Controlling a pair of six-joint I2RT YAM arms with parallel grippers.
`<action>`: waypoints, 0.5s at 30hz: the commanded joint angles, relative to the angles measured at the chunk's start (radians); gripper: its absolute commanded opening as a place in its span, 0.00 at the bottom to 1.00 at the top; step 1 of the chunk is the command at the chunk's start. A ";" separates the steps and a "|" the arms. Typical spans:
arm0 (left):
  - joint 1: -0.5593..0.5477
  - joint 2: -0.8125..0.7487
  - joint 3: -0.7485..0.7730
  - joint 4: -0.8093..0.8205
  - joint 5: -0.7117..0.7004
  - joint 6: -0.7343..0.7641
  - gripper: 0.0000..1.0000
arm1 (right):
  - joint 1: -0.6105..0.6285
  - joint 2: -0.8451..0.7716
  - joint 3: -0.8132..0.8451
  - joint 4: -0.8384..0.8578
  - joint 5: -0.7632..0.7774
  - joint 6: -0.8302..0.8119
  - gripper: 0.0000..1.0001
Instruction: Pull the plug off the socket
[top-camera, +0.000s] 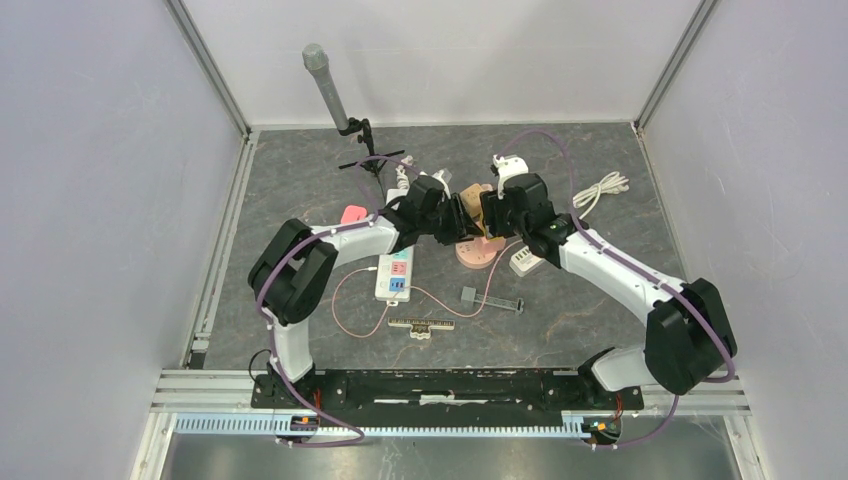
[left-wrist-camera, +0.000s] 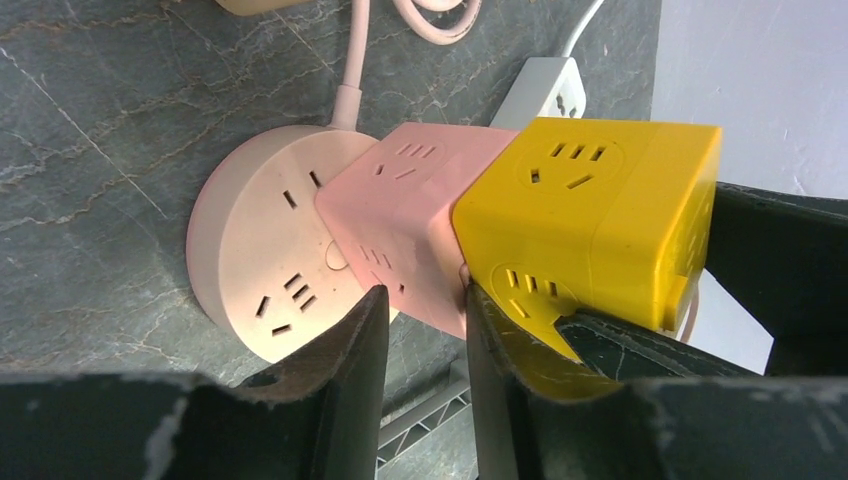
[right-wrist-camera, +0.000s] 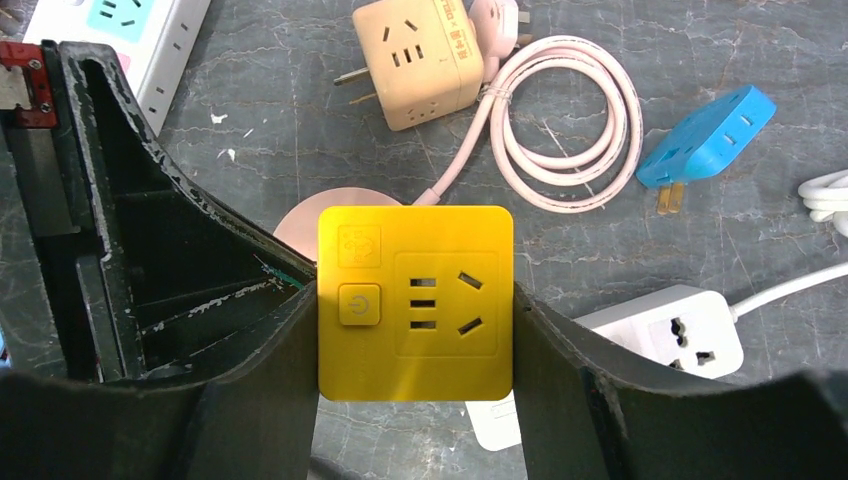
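Three pieces form one stack in the middle of the table (top-camera: 300, 160). From the left in the left wrist view they are one round socket (left-wrist-camera: 260, 250) lying flat, one pink cube (left-wrist-camera: 410, 210) plugged into its face, and one yellow cube (left-wrist-camera: 600, 210) butted against the pink cube's far side.

The left gripper (left-wrist-camera: 425, 295) has its two fingers (left-wrist-camera: 360, 350) close together at the pink cube's lower corner. I cannot tell whether they pinch it or only flank it. The right gripper (right-wrist-camera: 413, 300) is clenched on the yellow cube, with one finger flat against each side. The cube's face, with one button and one outlet, is turned toward the wrist camera.

Five loose items lie beyond the stack in the right wrist view, left to right:
- one white strip (right-wrist-camera: 120, 30)
- one beige cube (right-wrist-camera: 415, 60)
- one pink cable (right-wrist-camera: 560, 130), coiled and running from the round socket
- one blue adaptor (right-wrist-camera: 708, 135)
- one white adaptor (right-wrist-camera: 660, 345)

The top view adds one microphone (top-camera: 328, 85) at the far left and one ruler (top-camera: 421, 326) nearer the arm bases.
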 joint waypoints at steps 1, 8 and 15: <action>-0.007 0.006 -0.052 -0.007 -0.076 -0.007 0.39 | 0.058 -0.016 0.042 -0.063 -0.078 0.072 0.00; -0.036 0.074 -0.068 0.008 -0.032 0.018 0.38 | 0.065 -0.052 0.018 -0.038 -0.098 0.188 0.00; -0.036 0.042 -0.063 -0.094 -0.083 0.066 0.35 | 0.098 -0.089 -0.020 -0.003 -0.061 0.309 0.00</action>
